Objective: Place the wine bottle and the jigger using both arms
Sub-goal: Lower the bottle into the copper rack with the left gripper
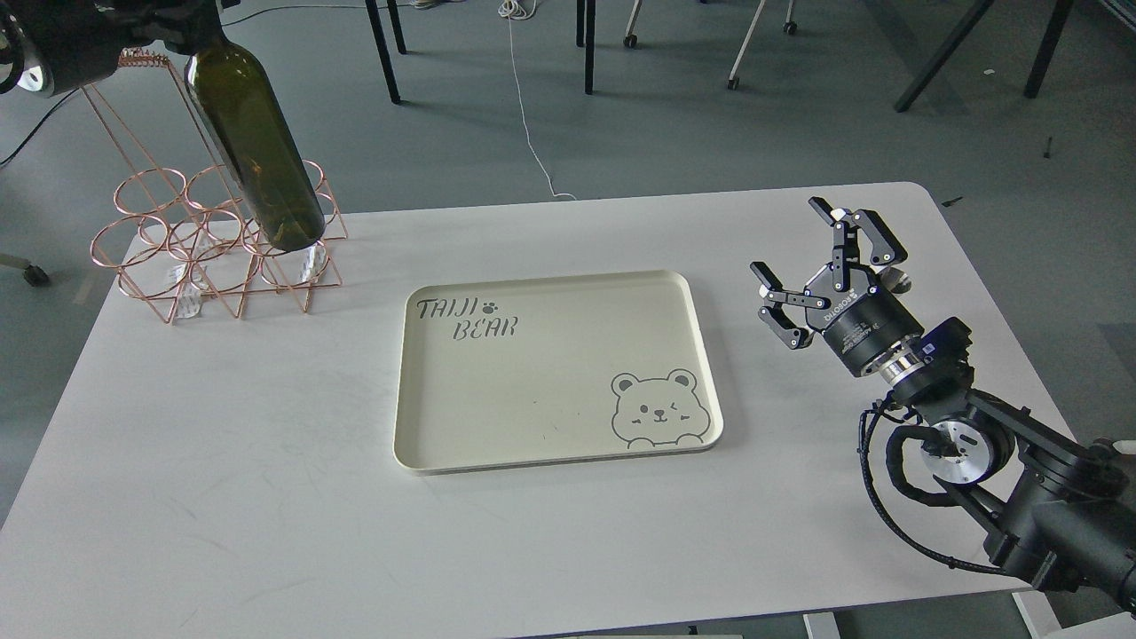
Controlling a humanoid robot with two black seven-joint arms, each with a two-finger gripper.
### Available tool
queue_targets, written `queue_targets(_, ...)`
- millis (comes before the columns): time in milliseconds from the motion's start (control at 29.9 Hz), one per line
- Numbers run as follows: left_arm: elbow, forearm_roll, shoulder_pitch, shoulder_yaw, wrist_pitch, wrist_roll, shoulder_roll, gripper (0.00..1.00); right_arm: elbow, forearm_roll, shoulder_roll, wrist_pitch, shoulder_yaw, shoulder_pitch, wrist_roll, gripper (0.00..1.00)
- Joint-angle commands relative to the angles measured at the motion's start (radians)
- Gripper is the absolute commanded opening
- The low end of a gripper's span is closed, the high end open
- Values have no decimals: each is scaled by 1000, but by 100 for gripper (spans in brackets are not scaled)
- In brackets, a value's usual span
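Observation:
The wine bottle (257,142) is dark olive green and hangs tilted, its base just above the front right ring of a copper wire rack (204,248). My left gripper (173,22) is at the top left edge, dark and partly cut off, and holds the bottle at its neck. My right gripper (821,266) is open and empty above the table's right side. A small shiny silver piece (900,282) shows just behind it, likely the jigger, mostly hidden by the fingers.
A cream tray (417,453) printed with "TAIJI BEAR" and a bear face lies in the middle of the white table (222,497). Chair and table legs stand on the floor beyond the far edge.

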Motion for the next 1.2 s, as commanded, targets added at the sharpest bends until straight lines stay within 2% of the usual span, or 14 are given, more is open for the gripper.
queue_targets(0, 1, 11, -5, 1, 0, 0, 5, 16, 0, 0, 0, 0, 0, 1, 0, 99)
queue_targets(601, 1, 62, 0, 1, -1, 0, 9, 16, 5, 0, -1, 0, 0, 0, 0, 99)
queue_targets(1169, 2, 50, 24, 25, 2, 0, -41, 18, 5, -2, 0, 0, 0, -8, 0, 99)
